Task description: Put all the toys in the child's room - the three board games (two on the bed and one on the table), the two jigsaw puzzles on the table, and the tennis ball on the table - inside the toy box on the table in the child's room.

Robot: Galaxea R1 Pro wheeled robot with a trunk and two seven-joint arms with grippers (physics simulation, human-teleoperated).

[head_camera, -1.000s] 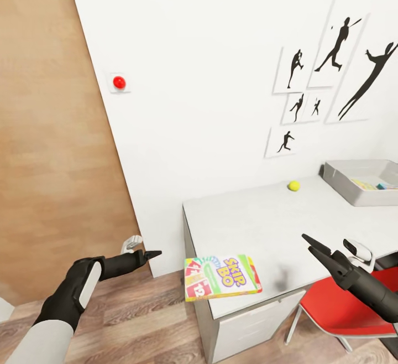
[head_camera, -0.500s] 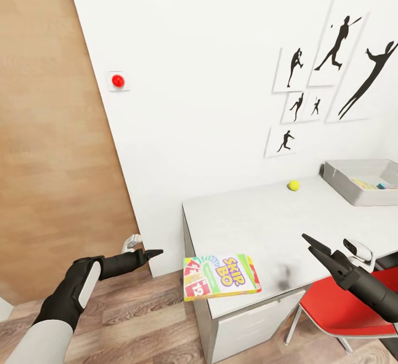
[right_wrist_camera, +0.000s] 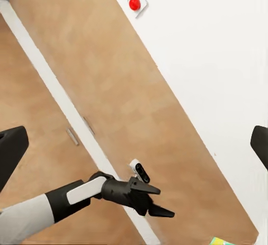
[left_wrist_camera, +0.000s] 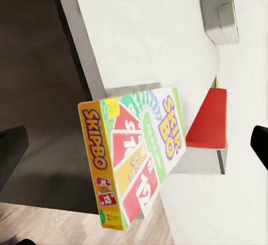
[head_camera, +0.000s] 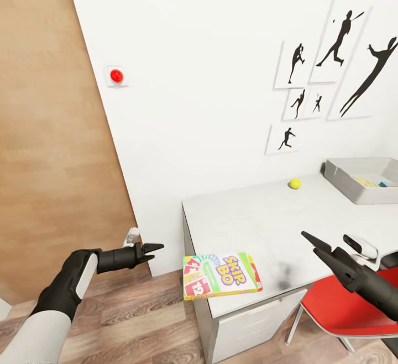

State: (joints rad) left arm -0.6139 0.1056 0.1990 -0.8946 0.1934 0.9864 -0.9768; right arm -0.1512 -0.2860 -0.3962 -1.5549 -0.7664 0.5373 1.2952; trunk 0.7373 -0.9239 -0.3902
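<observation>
- Left gripper [head_camera: 156, 248] has edged toward the table [head_camera: 260, 217]; its fingers are spread, empty.
- Right gripper [head_camera: 313, 240] is also spread, empty.
- One SKIP-BO box [head_camera: 222, 275], one tennis ball [head_camera: 294, 183], one toy box [head_camera: 345, 180].

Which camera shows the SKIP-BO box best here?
Left wrist view: the SKIP-BO box is large, its lid and side lettering readable. The head view shows it smaller, overhanging the table corner. The right wrist view catches a corner at most.
</observation>
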